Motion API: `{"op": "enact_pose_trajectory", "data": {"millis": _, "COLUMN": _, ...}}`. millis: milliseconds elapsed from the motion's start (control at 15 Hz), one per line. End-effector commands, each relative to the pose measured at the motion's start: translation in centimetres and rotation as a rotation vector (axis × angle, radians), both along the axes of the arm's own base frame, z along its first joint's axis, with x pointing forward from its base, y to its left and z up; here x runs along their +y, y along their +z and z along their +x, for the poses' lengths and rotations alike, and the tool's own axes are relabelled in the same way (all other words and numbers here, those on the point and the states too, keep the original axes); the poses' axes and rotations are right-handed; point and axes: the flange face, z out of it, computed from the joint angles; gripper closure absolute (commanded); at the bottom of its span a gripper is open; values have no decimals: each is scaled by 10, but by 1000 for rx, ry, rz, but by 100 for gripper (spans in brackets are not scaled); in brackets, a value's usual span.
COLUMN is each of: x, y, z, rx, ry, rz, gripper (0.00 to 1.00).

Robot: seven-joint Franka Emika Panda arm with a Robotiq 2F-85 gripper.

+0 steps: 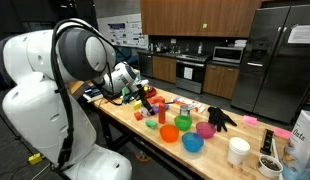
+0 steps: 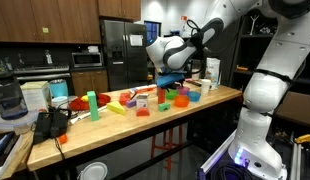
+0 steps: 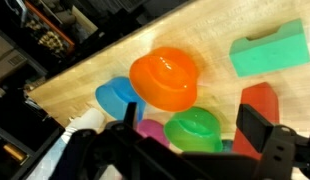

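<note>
My gripper (image 3: pixel 195 135) is open, and its two dark fingers (image 3: pixel 260 125) frame the bottom of the wrist view with nothing between them. It hangs above a cluster of plastic bowls on the wooden table (image 3: pixel 115 55). Straight below the jaws is a green bowl (image 3: pixel 192 130). An orange bowl (image 3: pixel 165 78) lies just beyond it, a blue bowl (image 3: pixel 117 95) to the left, and a pink bowl (image 3: pixel 150 128) partly hidden by my finger. A red block (image 3: pixel 260 100) stands by the right finger. In both exterior views the gripper (image 1: pixel 135 88) (image 2: pixel 167 78) hovers over the table, touching nothing.
A green block (image 3: pixel 267 50) lies at the upper right of the wrist view. In an exterior view a black glove (image 1: pixel 221 118), a white cup (image 1: pixel 238 151) and a small white bowl (image 1: pixel 268 163) crowd the table's near end. More coloured blocks (image 2: pixel 135 102) lie along the table in an exterior view.
</note>
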Motion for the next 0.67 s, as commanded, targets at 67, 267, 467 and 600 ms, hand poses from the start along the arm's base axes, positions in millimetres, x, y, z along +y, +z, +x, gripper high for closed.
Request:
{"op": "enact_pose_trajectory", "data": {"millis": 67, "x": 2, "y": 0, "z": -11, "rx": 82, "ry": -152, "rz": 1, "gripper": 0}}
{"op": "enact_pose_trajectory", "data": {"millis": 267, "x": 3, "y": 2, "z": -7, "rx": 45, "ry": -95, "rz": 20, "gripper": 0}}
{"op": "enact_pose_trajectory", "data": {"millis": 467, "x": 6, "y": 9, "z": 8, "rx": 6, "ry": 97, "rz": -52, "gripper": 0}}
{"op": "enact_pose_trajectory", "data": {"millis": 600, "x": 7, "y": 13, "z": 17, "rx": -7, "ry": 205, "rz": -102, "gripper": 0}}
